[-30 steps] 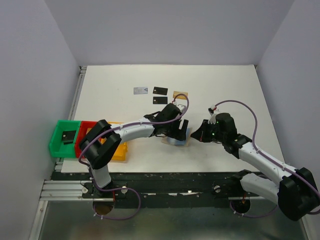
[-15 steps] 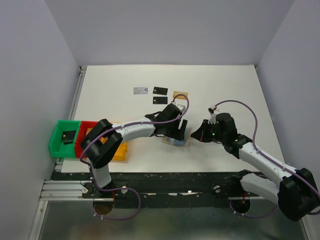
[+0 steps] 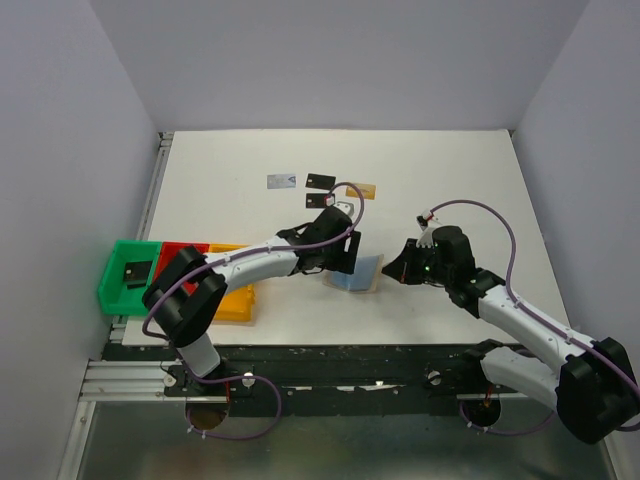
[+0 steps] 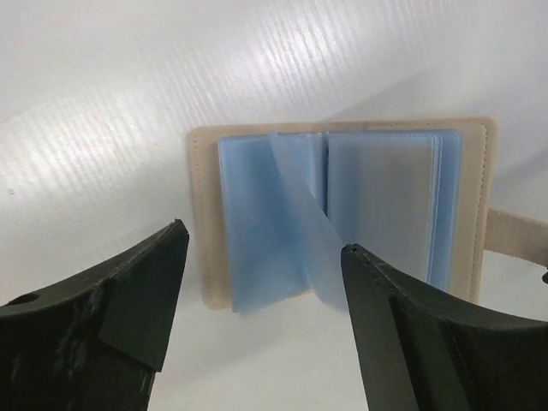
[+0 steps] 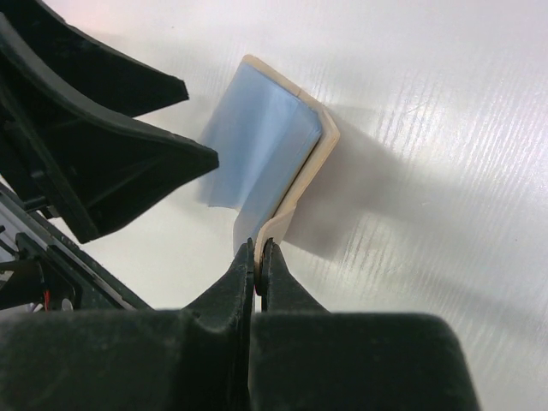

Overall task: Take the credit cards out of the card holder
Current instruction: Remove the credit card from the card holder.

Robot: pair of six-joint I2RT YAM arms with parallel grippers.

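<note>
The holder (image 3: 358,272) lies open at mid-table, long axis running left-right, its strap (image 5: 272,224) end pointing right. The right gripper (image 5: 258,247) is pinched tight on that strap. The left gripper (image 4: 261,240) hovers above the blue sleeves (image 4: 282,214), jaws wide, holding nothing. Four cards (image 3: 320,181) lie farther back.

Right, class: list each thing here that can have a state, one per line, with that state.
card holder: open, one clear sleeve lifted.
left gripper: open, empty.
right gripper: shut on the card holder's strap.
credit cards: four lying out on the table.
</note>
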